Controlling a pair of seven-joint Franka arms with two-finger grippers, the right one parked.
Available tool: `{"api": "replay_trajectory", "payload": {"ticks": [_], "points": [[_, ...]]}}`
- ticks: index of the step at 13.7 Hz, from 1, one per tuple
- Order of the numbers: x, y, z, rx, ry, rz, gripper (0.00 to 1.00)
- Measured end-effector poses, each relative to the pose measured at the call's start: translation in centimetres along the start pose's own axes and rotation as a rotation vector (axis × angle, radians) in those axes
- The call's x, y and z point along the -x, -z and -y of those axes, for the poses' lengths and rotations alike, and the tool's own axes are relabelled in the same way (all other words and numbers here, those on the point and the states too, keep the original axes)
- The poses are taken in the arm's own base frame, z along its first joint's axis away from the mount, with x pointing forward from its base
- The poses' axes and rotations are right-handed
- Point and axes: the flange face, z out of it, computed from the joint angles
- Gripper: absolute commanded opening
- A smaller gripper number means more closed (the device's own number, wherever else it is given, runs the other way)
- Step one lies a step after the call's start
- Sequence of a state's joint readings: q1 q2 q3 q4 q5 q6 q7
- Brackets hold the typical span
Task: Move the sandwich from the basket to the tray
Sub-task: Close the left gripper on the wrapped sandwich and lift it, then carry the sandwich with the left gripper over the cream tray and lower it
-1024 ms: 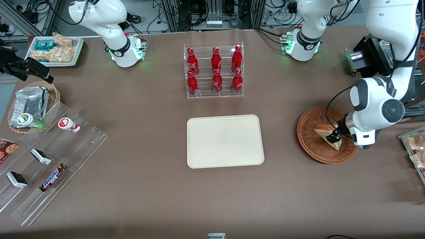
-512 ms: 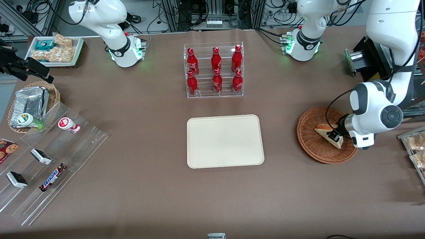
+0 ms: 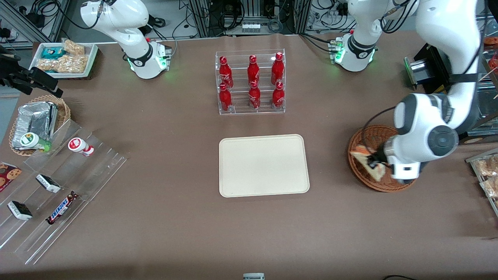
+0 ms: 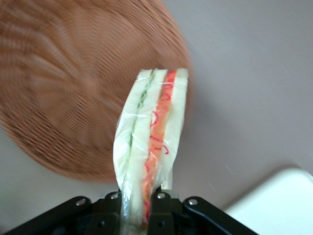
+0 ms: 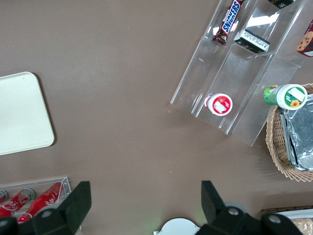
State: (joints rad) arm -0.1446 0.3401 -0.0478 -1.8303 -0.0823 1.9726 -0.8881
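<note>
My left gripper [image 3: 376, 163] is shut on the sandwich [image 3: 363, 158], a plastic-wrapped cream wedge with an orange and green filling stripe. It hangs lifted above the round brown wicker basket [image 3: 365, 179], over the rim that faces the tray. In the left wrist view the sandwich [image 4: 154, 132] stands pinched between the black fingers [image 4: 164, 208], with the basket [image 4: 63, 93] under it and a corner of the tray [image 4: 274, 200] showing. The cream tray [image 3: 263, 165] lies flat at the table's middle, with nothing on it.
A clear rack of red bottles [image 3: 251, 83] stands farther from the front camera than the tray. At the parked arm's end are a clear stepped snack display [image 3: 58, 190], a small wicker basket of foil packets [image 3: 37, 122] and a white snack tray [image 3: 64, 60].
The gripper has lifted the sandwich off the basket floor and carried it sideways toward the tray, to above the basket's rim. The arm's wrist has swung along with it.
</note>
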Motion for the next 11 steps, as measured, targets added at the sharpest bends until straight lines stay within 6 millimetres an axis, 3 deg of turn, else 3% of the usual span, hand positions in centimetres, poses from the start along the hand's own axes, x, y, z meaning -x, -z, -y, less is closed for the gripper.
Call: {"api": "replay_trajectory", "payload": {"ticks": [3,6,8,11], "points": [[6.7,-1.1,-7.7,0.029,-0.136,-0.009,0.01],[13.6,-3.6,-15.1,0.087,-0.265,-0.061,0.01],[17.6,-5.7,-18.1,0.14,-0.31,-0.096,0.01],[22.3,-9.2,-20.4,0.154,-0.365,-0.11,0.01]]}}
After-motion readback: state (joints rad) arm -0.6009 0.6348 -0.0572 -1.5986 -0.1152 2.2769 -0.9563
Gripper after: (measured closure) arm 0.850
